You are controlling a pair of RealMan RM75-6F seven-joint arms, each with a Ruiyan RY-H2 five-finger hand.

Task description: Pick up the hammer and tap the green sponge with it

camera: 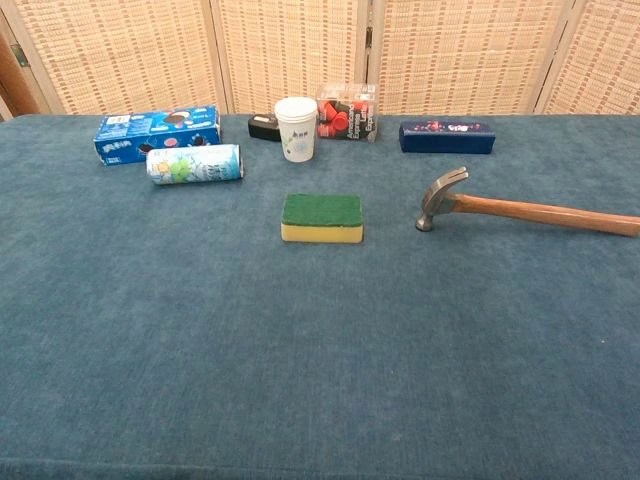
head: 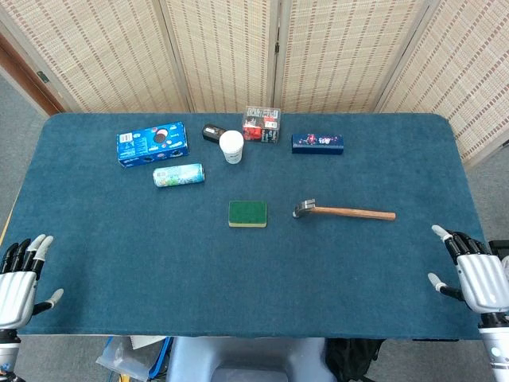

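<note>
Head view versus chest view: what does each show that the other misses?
Only the head view shows the left hand and right hand, both with fingers apart and holding nothing, at the table's near corners, plus the hammer's full handle. The chest view shows more of the sponge's yellow underside. Both show the hammer lying right of the green sponge, apart from it, with the white cup, the can and the boxes behind.
</note>
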